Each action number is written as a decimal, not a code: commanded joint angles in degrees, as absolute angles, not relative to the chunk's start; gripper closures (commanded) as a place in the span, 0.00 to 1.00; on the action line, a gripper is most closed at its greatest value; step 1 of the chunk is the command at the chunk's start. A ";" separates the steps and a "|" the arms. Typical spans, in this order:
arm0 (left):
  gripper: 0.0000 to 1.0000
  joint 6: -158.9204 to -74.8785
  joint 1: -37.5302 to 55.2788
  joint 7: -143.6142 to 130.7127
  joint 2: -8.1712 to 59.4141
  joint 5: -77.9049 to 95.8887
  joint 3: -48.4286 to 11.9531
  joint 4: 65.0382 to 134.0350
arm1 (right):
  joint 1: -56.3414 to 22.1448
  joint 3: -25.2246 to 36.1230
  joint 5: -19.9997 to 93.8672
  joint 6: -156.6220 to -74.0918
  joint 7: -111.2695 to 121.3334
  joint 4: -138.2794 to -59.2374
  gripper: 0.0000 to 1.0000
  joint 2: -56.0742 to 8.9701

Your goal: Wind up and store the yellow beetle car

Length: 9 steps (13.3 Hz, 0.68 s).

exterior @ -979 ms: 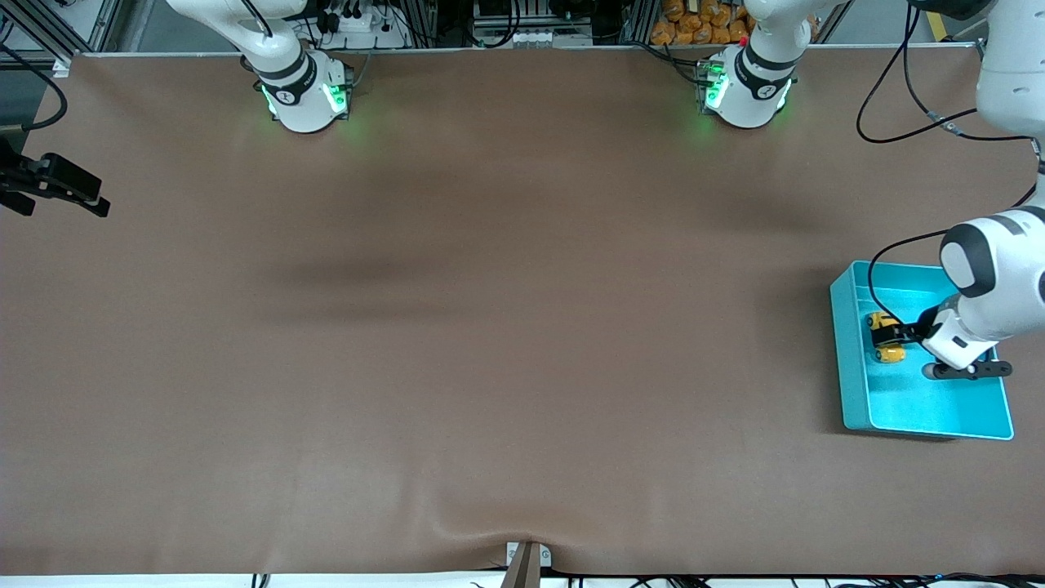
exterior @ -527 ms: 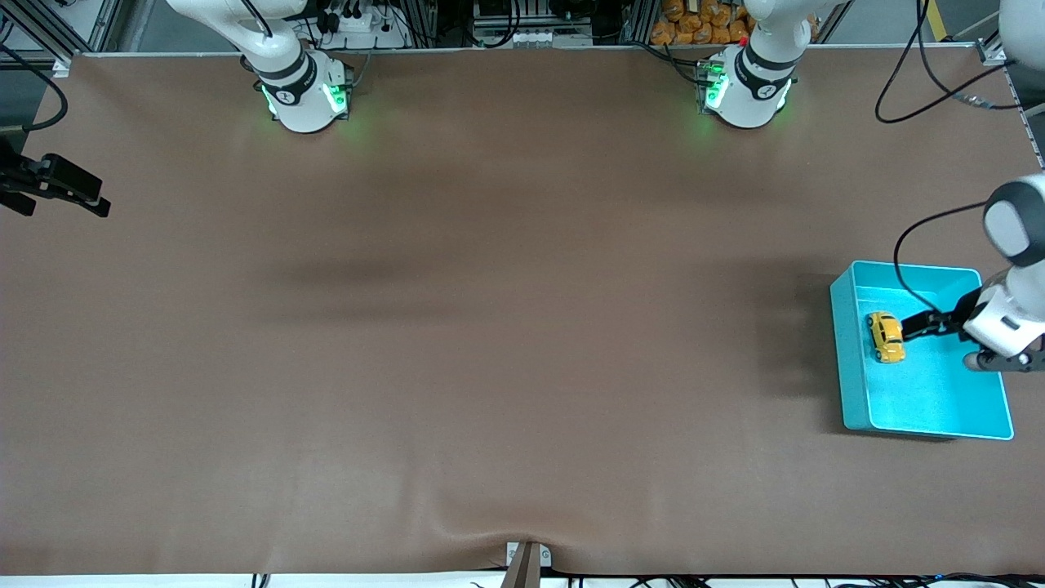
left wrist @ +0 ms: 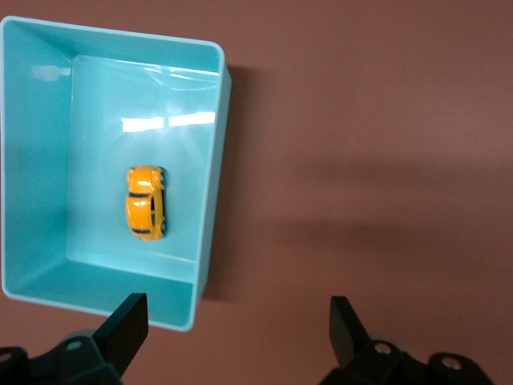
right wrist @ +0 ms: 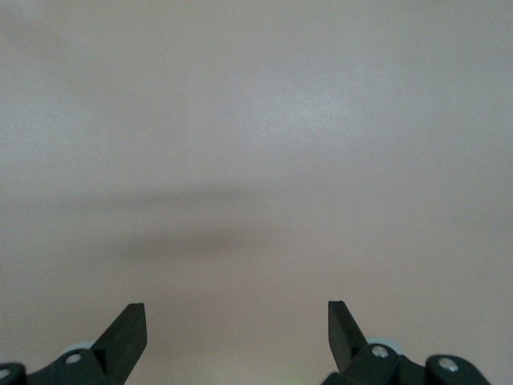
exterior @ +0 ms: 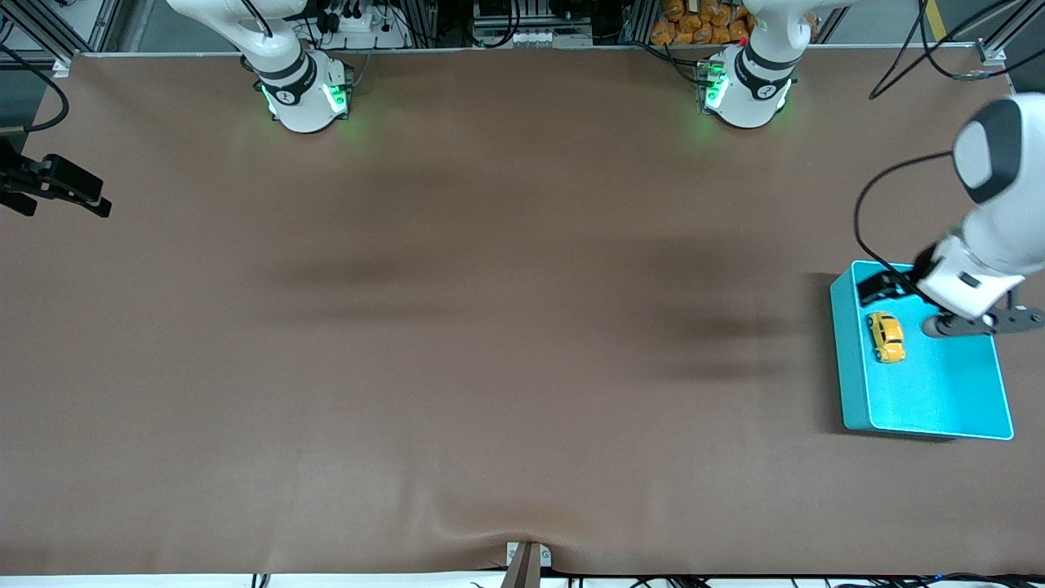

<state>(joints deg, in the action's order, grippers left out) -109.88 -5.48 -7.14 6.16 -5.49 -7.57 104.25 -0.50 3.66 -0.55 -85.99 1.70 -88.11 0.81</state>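
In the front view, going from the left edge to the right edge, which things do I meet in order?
Right gripper → right arm's base → left arm's base → turquoise bin with the yellow beetle car inside.

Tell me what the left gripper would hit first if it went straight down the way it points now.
Probably the turquoise bin's wall, or bare table just outside it. The open left gripper hangs over that edge, the yellow beetle car lying off to one side.
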 commanded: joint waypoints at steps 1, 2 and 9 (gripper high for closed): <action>0.00 -105.22 -2.29 -8.96 0.01 -2.91 -5.54 105.12 | 0.09 3.52 0.70 -85.87 2.29 -88.95 0.00 1.85; 0.00 -103.47 -0.81 -8.96 -1.22 -2.03 -4.41 104.42 | 0.09 3.52 0.70 -85.87 2.29 -89.03 0.00 1.85; 0.00 -87.65 1.05 -7.21 -0.70 -0.09 -2.64 91.34 | 0.00 3.52 0.70 -86.13 2.20 -88.95 0.00 1.67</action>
